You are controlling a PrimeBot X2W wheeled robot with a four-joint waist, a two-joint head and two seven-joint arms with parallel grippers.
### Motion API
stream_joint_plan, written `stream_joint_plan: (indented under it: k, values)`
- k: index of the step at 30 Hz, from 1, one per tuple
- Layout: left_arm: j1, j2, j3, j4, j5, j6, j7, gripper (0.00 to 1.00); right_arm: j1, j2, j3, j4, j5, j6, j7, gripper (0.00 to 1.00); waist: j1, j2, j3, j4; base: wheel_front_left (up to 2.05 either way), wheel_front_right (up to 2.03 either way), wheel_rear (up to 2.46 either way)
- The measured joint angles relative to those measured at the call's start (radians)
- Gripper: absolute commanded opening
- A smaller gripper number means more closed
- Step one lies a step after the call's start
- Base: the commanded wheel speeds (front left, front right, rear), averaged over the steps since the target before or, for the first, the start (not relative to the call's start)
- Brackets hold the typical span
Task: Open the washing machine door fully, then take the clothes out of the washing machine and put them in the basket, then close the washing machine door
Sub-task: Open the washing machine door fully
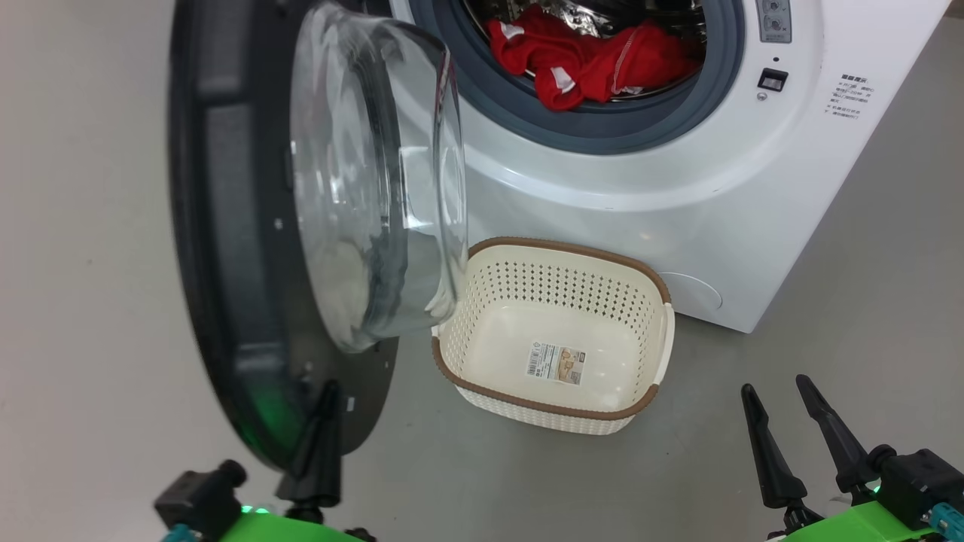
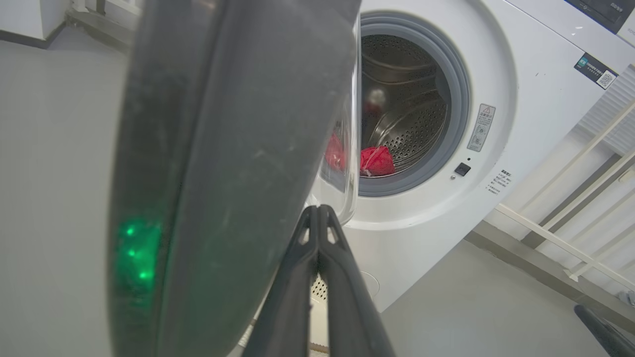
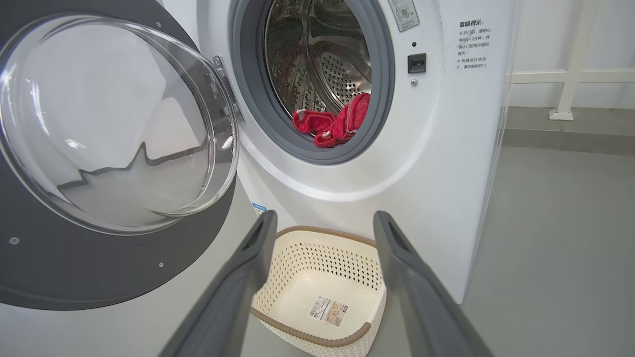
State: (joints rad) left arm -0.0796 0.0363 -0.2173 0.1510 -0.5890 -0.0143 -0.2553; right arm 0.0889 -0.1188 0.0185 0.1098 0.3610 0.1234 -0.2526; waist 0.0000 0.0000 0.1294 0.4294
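On a bare grey floor [image 1: 866, 316] in a pale-walled laundry room, the washing machine door [image 1: 226, 226] is standing swung out at far left, its clear glass bowl [image 1: 376, 173] bulging toward the machine. The left hand [image 2: 318, 213] is sitting low at the door's inner side, fingers pressed together on nothing, apparently placed to push the door wider. Whether it is touching cannot be told. The basket [image 1: 557, 248] is waiting empty on the floor just beside the washing machine [image 1: 678, 188], below the opening, likely so garments need only a short drop. The red clothes [image 1: 595, 60] are lying at the front of the drum, just behind the grey gasket [image 1: 587, 128]. At lower right, the right hand [image 1: 774, 385] is hovering spread and empty, apart from the basket, seemingly ready for the first reach.

The left wrist view is showing the door edge-on, a green glow reflecting on its glossy outer face, and a white railing [image 2: 570, 213] beyond the machine. The right wrist view is giving the door's inner face, the perforated steel drum [image 3: 337, 74] and the basket between its fingers.
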Motion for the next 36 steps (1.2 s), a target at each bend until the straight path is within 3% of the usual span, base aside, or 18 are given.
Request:
stream_joint_plan:
  k: [13,26,36]
  values:
    - [-0.007,-0.005,0.2,0.028,0.007,0.003,0.0,0.0,0.0,-0.002,0.009,-0.004,0.0,0.0,0.0,1.0,0.0,0.0,0.017,-0.005,0.0,0.0,0.0]
    - [-0.118,-0.019,0.425,0.132,0.013,-0.032,0.0,0.0,-0.015,-0.012,0.006,-0.014,0.0,0.0,0.0,1.0,0.0,0.0,0.067,-0.022,0.0,0.0,0.0]
    - [-0.229,-0.025,0.595,0.217,0.079,-0.059,0.0,0.0,-0.041,-0.035,0.003,-0.019,0.0,0.0,0.0,1.0,0.0,0.0,0.113,-0.037,0.0,0.0,0.0]
